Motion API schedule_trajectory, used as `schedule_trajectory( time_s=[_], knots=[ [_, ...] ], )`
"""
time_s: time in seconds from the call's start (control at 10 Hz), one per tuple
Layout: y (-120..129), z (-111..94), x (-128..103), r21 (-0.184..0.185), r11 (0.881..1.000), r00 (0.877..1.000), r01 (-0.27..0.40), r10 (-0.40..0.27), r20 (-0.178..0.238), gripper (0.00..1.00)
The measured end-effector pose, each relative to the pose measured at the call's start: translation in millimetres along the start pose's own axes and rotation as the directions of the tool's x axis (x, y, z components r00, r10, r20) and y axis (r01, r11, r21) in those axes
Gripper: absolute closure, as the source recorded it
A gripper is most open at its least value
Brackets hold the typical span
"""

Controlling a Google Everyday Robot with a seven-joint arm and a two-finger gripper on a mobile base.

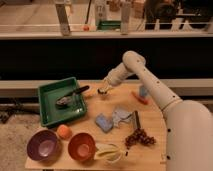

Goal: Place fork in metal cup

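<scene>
**A:** The arm reaches in from the right, and the gripper (pixel 105 86) hangs at the far middle of the worktop (pixel 150 147), right over the cup (pixel 102 93).

**B:** Why there?

**A:** Not to line up a drop: the gripper is empty. Anything going into that cup has to come down through its mouth.

**B:** Does it have the fork?

**A:** No. The gripper carries nothing, though how wide it stands does not show.

**B:** So where is the fork?

**A:** Hard to say. A utensil (pixel 70 98) with a dark handle and a grey head lies slantwise in the green tray (pixel 50 111) on the left. It may be the fork, but that is unsure.

**B:** And the cup?

**A:** It is small, round and dark grey, far smaller than the purple bowl (pixel 44 145) and the orange bowl (pixel 81 146) at the near left. It sits just right of the tray's far corner, apart from the clutter nearer in. With a mouth that narrow, the fork would probably need to go in end first, and a light cup like this could tip.
</scene>
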Motion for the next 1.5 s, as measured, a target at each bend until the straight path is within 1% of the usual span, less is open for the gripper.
schedule_trajectory(
  time_s=[0.1,0.2,0.5,0.8,0.9,1.1,1.2,1.3,1.4,1.5],
  knots=[
    [-1,2,2,-0.001,1.0,1.0,-0.002,0.002,0.001,0.23],
    [-3,2,3,0.002,1.0,1.0,-0.003,0.003,0.002,0.2],
    [-12,3,2,0.016,1.0,1.0,0.012,-0.012,0.002,0.2],
    [-13,-13,3,0.049,0.998,0.999,0.047,-0.045,-0.028,0.2],
    [-14,-16,2,0.051,0.997,0.998,0.065,-0.064,-0.03,0.2],
    [-11,-23,3,0.044,0.994,0.995,0.1,-0.098,-0.028,0.2],
    [-8,-24,5,0.025,0.991,0.991,0.129,-0.128,-0.027,0.2],
    [-5,-23,4,-0.003,0.988,0.987,0.157,-0.157,-0.025,0.2],
    [-5,-20,4,-0.014,0.986,0.986,0.166,-0.166,-0.023,0.2],
    [-2,-21,7,-0.018,0.985,0.985,0.169,-0.169,-0.024,0.2]
  ],
)
